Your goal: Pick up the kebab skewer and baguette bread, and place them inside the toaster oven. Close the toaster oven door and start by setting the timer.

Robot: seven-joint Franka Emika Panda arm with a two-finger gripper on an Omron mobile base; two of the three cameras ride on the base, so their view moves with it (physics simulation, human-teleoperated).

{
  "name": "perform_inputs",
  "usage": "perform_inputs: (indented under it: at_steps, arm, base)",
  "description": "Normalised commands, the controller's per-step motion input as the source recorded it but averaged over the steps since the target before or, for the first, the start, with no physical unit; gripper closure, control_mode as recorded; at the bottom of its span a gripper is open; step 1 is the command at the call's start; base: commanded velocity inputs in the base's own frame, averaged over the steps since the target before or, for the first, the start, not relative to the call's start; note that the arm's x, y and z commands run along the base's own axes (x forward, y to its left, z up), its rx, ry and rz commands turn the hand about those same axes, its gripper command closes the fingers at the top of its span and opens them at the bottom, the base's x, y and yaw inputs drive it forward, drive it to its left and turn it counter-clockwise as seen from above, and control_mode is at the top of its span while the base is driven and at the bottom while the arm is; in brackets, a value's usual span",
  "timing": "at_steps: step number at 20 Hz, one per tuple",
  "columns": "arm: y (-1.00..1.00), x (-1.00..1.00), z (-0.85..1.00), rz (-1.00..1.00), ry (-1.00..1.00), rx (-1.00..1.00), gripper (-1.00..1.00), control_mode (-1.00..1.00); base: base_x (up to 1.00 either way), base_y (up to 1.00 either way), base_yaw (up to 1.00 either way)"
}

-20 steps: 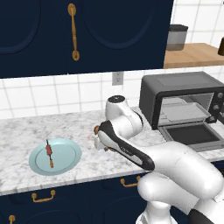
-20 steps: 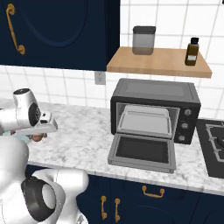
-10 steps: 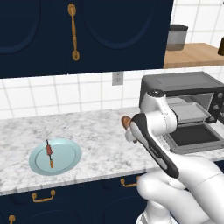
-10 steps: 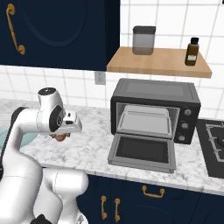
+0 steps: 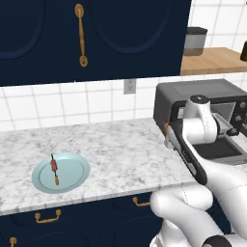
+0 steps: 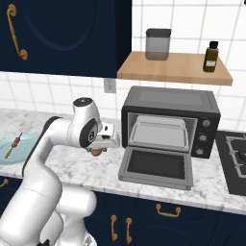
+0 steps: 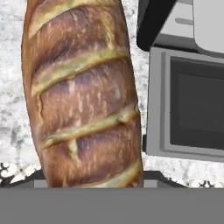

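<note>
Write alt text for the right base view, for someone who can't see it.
A white robot arm carries the baguette bread in its hand above a marble counter, just left of a black toaster oven whose door lies folded down open. At far left, a kebab skewer lies on a pale blue plate; a shelf above the oven holds a canister and a bottle.
</note>
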Motion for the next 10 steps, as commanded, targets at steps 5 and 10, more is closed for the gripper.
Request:
perform_inputs:
  at_steps: [5, 10]
  arm:
    - [-1.0, 0.1, 0.19, -0.13, 0.13, -0.06, 1.0, -1.0]
    - [-1.0, -0.03, 0.42, -0.1, 0.11, -0.03, 1.0, -1.0]
  base:
    - [0.0, 0.0, 0.0]
    - [0.0, 0.0, 0.0]
